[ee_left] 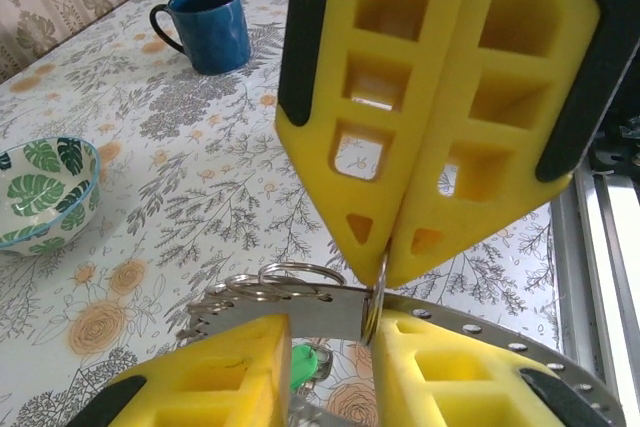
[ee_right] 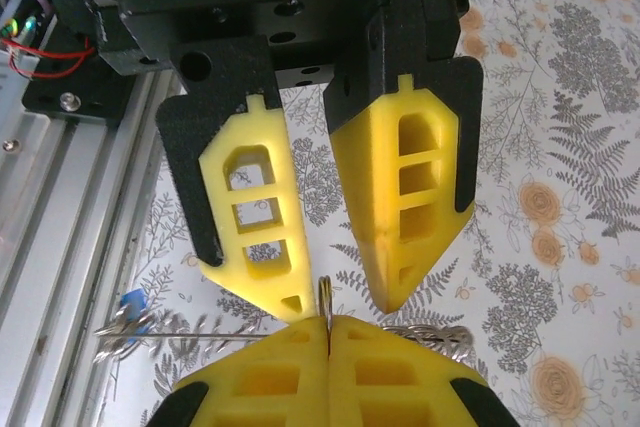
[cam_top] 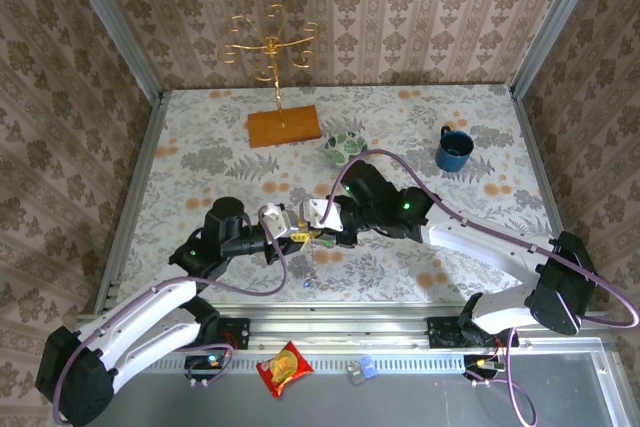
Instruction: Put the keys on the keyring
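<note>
The keyring (ee_left: 300,312), a wide flat grey metal band, hangs in the air between both grippers and carries several small wire rings (ee_left: 270,282); in the right wrist view it appears edge-on (ee_right: 200,332). My right gripper (ee_right: 328,325) (ee_left: 385,272) is shut on a small split ring (ee_right: 326,295) that sits across the band. My left gripper (ee_left: 330,325) (ee_right: 343,302) faces it tip to tip, open, one finger on each side of that split ring. A green key head (ee_left: 303,365) hangs just under the band. A blue key head (ee_right: 131,302) hangs from the keyring. Both grippers meet mid-table (cam_top: 305,232).
A green-and-white leaf bowl (cam_top: 344,148) (ee_left: 45,192) and a blue mug (cam_top: 454,150) (ee_left: 205,27) stand behind the grippers. A gold hook stand on a wooden base (cam_top: 284,127) is at the back. A snack packet (cam_top: 284,369) lies on the near rail.
</note>
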